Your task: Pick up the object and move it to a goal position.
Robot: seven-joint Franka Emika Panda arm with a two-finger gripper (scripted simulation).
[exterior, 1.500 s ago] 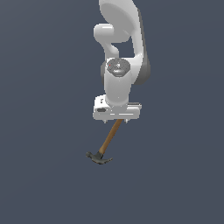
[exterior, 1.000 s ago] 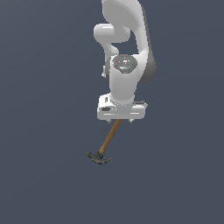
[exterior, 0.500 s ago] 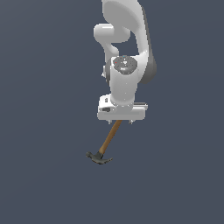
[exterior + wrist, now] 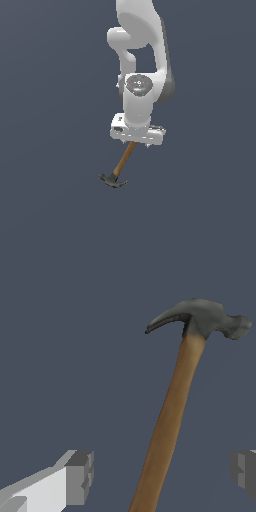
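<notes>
The object is a small claw hammer (image 4: 119,169) with a brown wooden handle and a dark grey head (image 4: 113,180). In the exterior view it slants down to that view's left from under my gripper (image 4: 136,143). The wrist view shows the handle (image 4: 167,416) running between my two fingertips, with the head (image 4: 200,317) at its far end. My gripper (image 4: 162,473) is open. One finger (image 4: 80,476) and the other finger (image 4: 244,470) both stand apart from the handle. The handle's upper end is hidden under my hand.
A flat dark blue-grey ground (image 4: 50,200) fills both views. The white arm (image 4: 142,45) rises above the hand. No goal marker shows.
My hand has sunk a little over the handle and shifted slightly to the exterior view's right. The hammer has stayed in place.
</notes>
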